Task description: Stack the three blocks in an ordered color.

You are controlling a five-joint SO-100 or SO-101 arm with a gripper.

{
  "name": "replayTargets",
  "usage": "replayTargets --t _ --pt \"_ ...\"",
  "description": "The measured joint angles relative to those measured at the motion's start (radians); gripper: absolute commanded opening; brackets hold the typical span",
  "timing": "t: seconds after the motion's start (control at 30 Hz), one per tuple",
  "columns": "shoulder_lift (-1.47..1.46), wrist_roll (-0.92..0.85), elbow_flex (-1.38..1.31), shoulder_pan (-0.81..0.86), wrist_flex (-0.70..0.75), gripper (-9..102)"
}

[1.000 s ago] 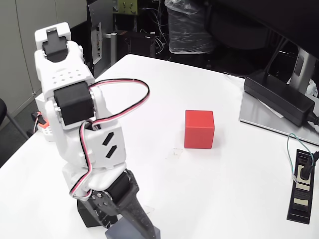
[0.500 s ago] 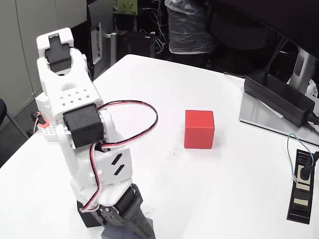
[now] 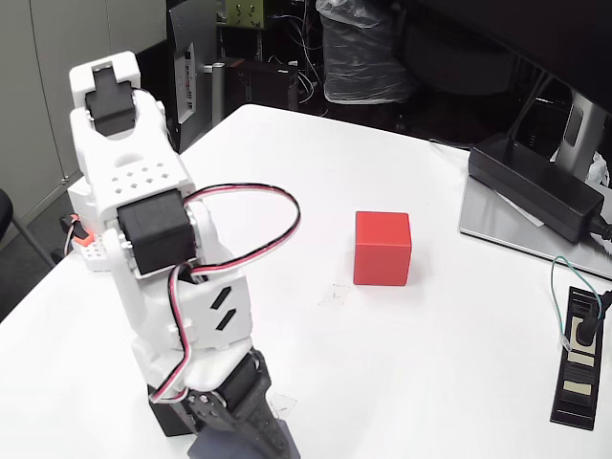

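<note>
The red block [image 3: 382,249] stands alone on the white table [image 3: 449,373], right of centre. The grey block [image 3: 225,448] is at the bottom edge, cut off by the frame. My gripper [image 3: 256,432] reaches down onto it with its black fingers [image 3: 251,402] across its top, and it appears shut on it; the tips run out of the frame. A black block [image 3: 164,419] peeks out just left of the gripper, mostly hidden behind my white arm [image 3: 153,239].
A flat black power brick [image 3: 535,186] lies on a grey slab at the right edge. A black socket strip [image 3: 579,363] with a cable lies at the lower right. A white breadboard [image 3: 84,253] sits at the table's left edge.
The arm has leaned forward and down, its cable loop swinging right. The grey block has shifted left along the bottom edge together with the gripper. The red block has not moved.
</note>
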Motion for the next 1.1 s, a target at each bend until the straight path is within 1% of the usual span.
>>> replayTargets --t 0.13,0.4,0.57,0.8,1.0,1.1 --pt "0.084 0.000 0.002 -0.034 0.000 4" --pt "0.337 0.000 0.002 -0.199 0.002 4" --pt "0.499 -0.101 0.026 -0.354 0.002 4" --pt "0.755 -0.290 0.244 -0.532 0.003 4" --pt "0.997 -0.425 0.499 -0.618 0.000 4" --pt "1.100 -0.477 0.620 -0.658 -0.063 4"
